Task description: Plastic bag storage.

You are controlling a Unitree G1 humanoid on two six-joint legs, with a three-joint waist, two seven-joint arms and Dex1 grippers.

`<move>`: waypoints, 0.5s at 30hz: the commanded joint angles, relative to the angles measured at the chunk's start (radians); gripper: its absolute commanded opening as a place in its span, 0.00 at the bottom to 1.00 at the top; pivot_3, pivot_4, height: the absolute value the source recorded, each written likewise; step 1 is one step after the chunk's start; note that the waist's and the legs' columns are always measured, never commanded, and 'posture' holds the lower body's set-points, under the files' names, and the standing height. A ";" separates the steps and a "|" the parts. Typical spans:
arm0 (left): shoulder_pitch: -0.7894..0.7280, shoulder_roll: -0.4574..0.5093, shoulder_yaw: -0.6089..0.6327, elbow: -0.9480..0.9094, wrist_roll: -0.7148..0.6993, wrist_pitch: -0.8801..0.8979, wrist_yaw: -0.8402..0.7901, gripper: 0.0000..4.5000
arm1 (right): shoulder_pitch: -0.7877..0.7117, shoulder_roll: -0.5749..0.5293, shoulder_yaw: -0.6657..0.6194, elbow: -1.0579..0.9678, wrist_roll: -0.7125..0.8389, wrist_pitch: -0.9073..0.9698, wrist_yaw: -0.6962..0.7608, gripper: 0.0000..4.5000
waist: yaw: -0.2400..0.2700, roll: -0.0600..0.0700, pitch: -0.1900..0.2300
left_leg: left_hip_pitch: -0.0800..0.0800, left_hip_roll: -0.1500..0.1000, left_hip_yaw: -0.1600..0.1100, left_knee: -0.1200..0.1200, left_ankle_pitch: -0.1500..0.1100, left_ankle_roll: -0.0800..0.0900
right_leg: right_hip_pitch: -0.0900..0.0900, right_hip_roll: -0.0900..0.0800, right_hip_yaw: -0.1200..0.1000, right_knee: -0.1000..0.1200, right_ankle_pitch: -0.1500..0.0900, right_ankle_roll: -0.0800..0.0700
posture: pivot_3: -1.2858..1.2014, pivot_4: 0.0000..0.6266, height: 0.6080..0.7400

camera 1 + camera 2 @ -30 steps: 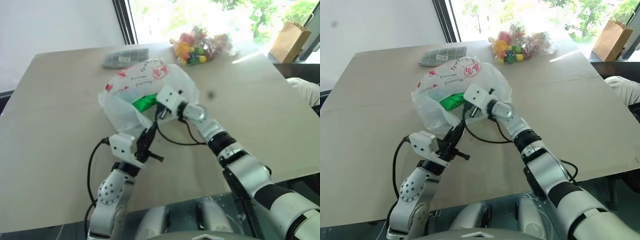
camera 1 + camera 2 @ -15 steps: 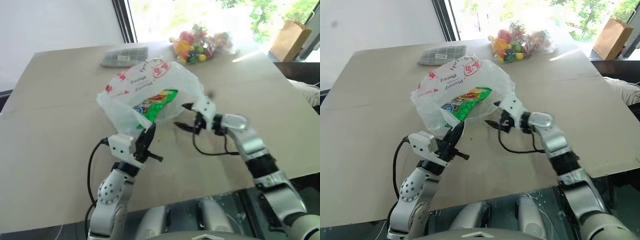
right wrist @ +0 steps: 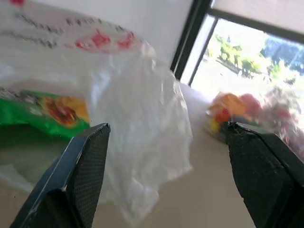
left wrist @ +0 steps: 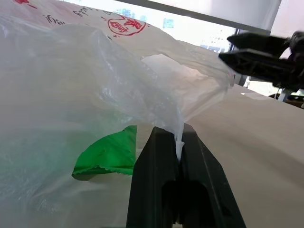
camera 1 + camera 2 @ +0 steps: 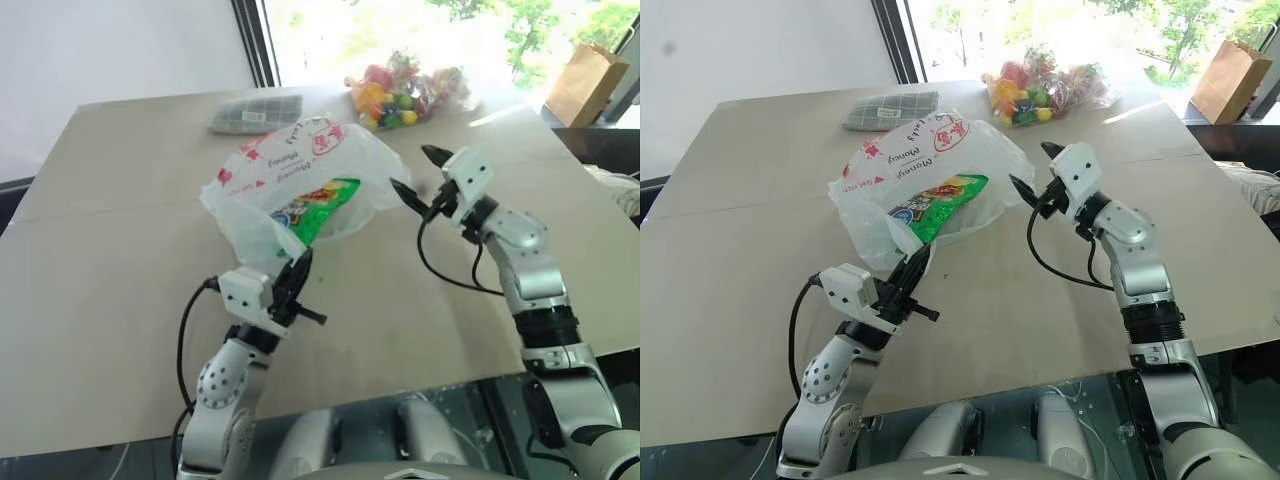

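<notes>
Tabletop [image 5: 120, 300]; left end effector [image 4: 179, 142] pinches plastic bag [image 5: 290, 165].

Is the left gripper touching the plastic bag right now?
Touching. In the left wrist view the left gripper has its fingers shut on a fold of the plastic bag.

You're looking at a plain indoor test room or lab, not a home: a big bare plywood table [image 5: 120, 290], a blank white wall [image 5: 110, 45], and a dark-framed floor-level window [image 5: 255, 40] with sunlit trees outside, a brown paper bag [image 5: 585, 85] beside it.
</notes>
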 commanded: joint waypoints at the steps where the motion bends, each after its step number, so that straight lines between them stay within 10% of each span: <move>1: 0.003 -0.003 -0.001 -0.015 0.001 -0.025 -0.006 0.00 | -0.010 -0.007 0.028 0.057 -0.029 0.004 0.000 0.87 | -0.001 0.000 0.000 | 0.000 0.000 0.000 0.000 0.000 0.000 | 0.000 0.000 0.000 0.000 0.000 0.000 | 0.52 0.24 1.00; 14: 0.006 -0.004 0.000 -0.015 0.002 -0.024 -0.007 0.00 | -0.020 0.015 0.020 0.067 0.015 0.037 0.016 0.87 | -0.003 0.000 0.000 | 0.000 0.000 0.000 0.001 0.000 0.000 | 0.000 0.000 0.000 0.001 0.000 0.000 | 0.52 0.24 1.00; 15: 0.006 -0.005 0.001 -0.015 -0.001 -0.023 -0.007 0.00 | -0.024 0.018 0.016 0.070 0.019 0.029 0.013 0.76 | -0.003 0.000 0.000 | 0.000 0.000 0.000 0.001 0.000 0.000 | 0.000 0.000 0.000 0.001 0.000 0.000 | 0.52 0.24 1.00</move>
